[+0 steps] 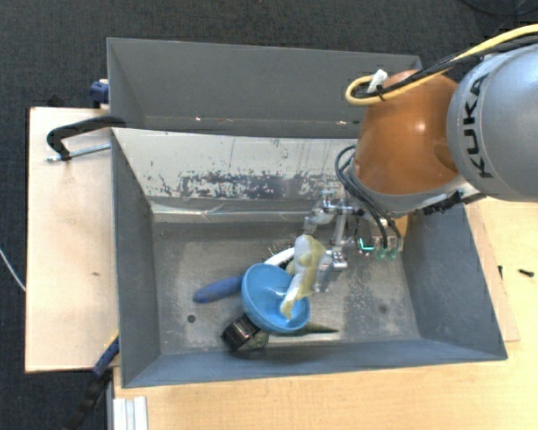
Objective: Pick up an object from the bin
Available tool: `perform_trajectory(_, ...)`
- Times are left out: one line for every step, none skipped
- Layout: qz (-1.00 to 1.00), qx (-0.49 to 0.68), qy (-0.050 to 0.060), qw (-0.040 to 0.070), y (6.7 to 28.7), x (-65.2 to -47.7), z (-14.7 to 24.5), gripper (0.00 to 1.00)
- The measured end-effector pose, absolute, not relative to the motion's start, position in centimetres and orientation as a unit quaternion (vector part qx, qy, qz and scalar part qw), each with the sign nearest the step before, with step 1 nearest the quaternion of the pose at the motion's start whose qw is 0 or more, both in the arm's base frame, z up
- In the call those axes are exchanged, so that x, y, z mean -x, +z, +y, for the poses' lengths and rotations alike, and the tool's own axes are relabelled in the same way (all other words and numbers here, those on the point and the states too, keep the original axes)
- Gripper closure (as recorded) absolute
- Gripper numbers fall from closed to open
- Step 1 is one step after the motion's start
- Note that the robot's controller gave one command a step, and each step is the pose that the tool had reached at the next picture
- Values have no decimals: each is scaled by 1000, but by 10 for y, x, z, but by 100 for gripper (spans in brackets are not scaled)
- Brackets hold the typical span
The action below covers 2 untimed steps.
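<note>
My gripper [334, 260] hangs low over the middle right of the bin floor, under the orange wrist cover. A pale yellow, translucent elongated thing [301, 280] lies right against its left side and slants down across a blue bowl [267, 299]. Whether the gripper holds that thing I cannot tell. A white piece [282, 258] peeks out behind the bowl's upper rim.
A blue handle-like thing [217, 288] lies left of the bowl. A black and metal object [242, 334] and a dark green flat piece [316, 331] sit by the front wall. The arm covers the bin's upper right corner.
</note>
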<state>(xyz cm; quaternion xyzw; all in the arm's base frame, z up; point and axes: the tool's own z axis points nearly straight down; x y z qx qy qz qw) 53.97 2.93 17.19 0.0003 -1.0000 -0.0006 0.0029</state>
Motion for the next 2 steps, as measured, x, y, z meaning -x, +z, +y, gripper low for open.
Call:
perform_trajectory(-999,-50,0,-4,73,-581,41,0)
perform_trajectory(-999,-50,0,-7,77,-583,41,100)
